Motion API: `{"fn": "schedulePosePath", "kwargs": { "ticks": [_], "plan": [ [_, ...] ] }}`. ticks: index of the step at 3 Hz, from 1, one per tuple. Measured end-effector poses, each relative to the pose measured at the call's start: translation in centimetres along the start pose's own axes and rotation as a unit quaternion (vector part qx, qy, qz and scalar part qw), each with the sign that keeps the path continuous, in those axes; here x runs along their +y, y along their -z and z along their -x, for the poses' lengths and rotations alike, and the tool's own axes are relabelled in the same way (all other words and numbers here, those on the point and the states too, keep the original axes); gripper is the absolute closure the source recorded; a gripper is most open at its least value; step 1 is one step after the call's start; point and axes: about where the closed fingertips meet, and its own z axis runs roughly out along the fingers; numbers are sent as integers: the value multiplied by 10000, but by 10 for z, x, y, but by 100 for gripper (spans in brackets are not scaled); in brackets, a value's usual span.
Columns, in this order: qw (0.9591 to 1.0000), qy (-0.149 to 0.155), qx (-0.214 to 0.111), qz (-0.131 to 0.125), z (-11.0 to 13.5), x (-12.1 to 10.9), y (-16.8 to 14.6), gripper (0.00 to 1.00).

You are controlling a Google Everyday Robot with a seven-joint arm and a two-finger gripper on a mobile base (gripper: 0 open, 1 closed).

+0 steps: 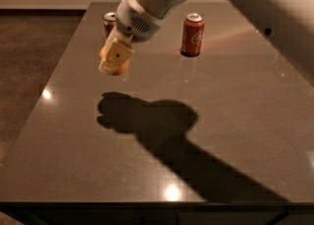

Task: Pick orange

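Note:
My gripper [115,59] hangs well above the left middle of the dark table [235,121], at the end of the white arm that comes in from the upper right. Its yellowish fingers [117,53] are shut on the orange [121,68]. Only orange slivers of the fruit show around the fingers. The orange is off the table, and the gripper's shadow lies on the tabletop below it.
A reddish-orange soda can [192,34] stands upright at the back middle of the table. A second can [109,21] stands at the back left, partly hidden behind my arm. The table's left edge drops to a dark floor [29,62].

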Motion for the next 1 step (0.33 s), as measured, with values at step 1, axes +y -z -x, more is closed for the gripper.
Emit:
{"fn": "schedulePosePath", "kwargs": {
  "ticks": [1],
  "plan": [
    [10000, 48, -47, -42, 7, -1, 7, 100]
  ]
}}
